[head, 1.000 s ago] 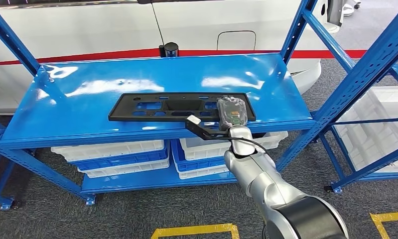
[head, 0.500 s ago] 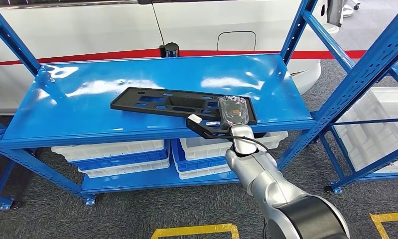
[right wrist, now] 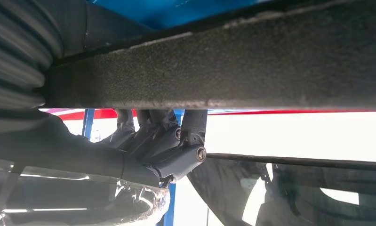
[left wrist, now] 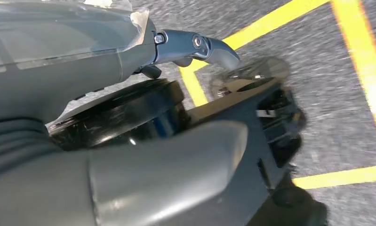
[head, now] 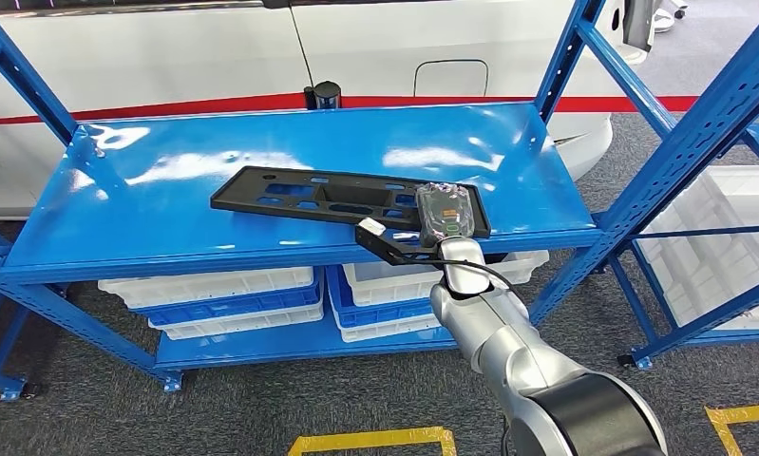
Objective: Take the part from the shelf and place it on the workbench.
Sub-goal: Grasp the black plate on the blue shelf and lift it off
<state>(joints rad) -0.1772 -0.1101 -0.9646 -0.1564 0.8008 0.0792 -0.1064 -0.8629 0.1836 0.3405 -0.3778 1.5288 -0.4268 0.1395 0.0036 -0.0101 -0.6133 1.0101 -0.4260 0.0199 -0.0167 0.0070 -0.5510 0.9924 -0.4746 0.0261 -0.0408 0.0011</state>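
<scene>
The part (head: 318, 195) is a long black perforated plate lying skewed on the top board of the blue shelf (head: 166, 152). My right hand (head: 443, 214) grips its right end, near the shelf's front edge. In the right wrist view the part's rough black edge (right wrist: 252, 75) runs across the picture, with my fingers (right wrist: 176, 141) curled around it. My left hand (left wrist: 129, 179) hangs over the floor with its thumb and a finger (left wrist: 200, 44) apart, holding nothing.
White and blue bins (head: 233, 290) fill the lower shelf level. Blue uprights (head: 679, 142) stand at the right, with more white bins (head: 727, 247) behind them. Yellow tape (head: 375, 440) marks the grey floor. A white car body (head: 356, 47) stands behind the shelf.
A second ago the part lay square to the shelf's front edge; it has since turned skewed, its left end swung further back. In the last half second the part has not visibly moved, but my left hand has moved a little.
</scene>
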